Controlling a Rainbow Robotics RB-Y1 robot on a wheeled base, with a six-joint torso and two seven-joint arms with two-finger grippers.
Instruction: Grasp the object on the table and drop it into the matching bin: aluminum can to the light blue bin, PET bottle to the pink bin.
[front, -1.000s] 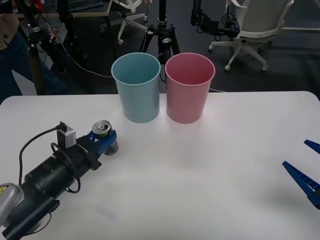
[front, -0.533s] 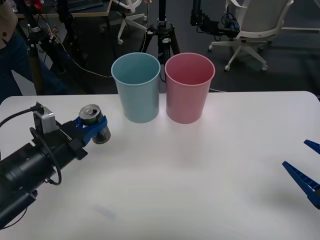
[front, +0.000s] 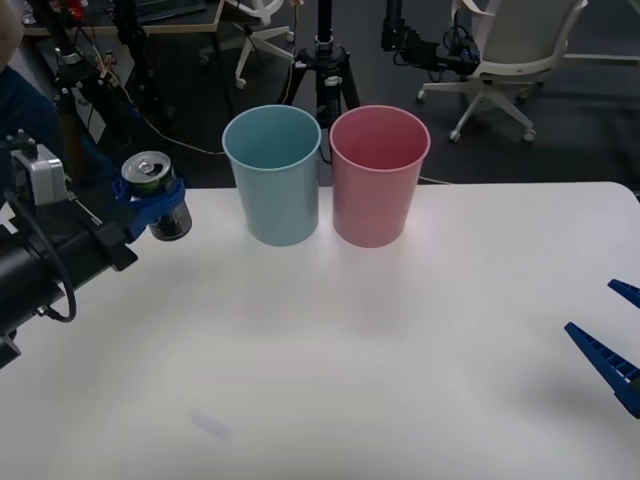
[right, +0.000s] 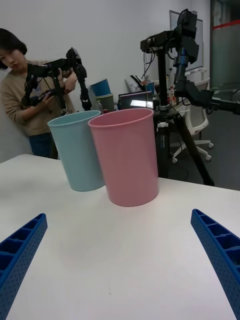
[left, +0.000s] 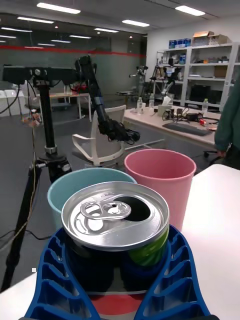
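Worktop: a large white tabletop with rounded corners (front: 330, 360), spreading out beneath both grippers.
Light blue bin: a tall round light blue plastic bucket with a rolled rim (front: 272, 176), upright near the worktop's far edge, a short way to the right of the left gripper and at about its height; touching or just beside the pink one.
Pink bin: a same-shaped tall pink plastic bucket (front: 379, 175), upright on the far side of the blue bin from the left gripper, and well ahead and to the left of the right gripper.
Left gripper: blue ribbed fingers (front: 148, 208) on a black arm, raised over the worktop's far left corner, clamped round the can.
Right gripper: blue fingers (right: 120, 262) spread wide, holding nothing, low at the worktop's right edge.
Aluminum can: a small dark drink can with a silver top (front: 157, 196), green on its label, upright in the left gripper's grip, clear of the worktop; its tab opening is open.
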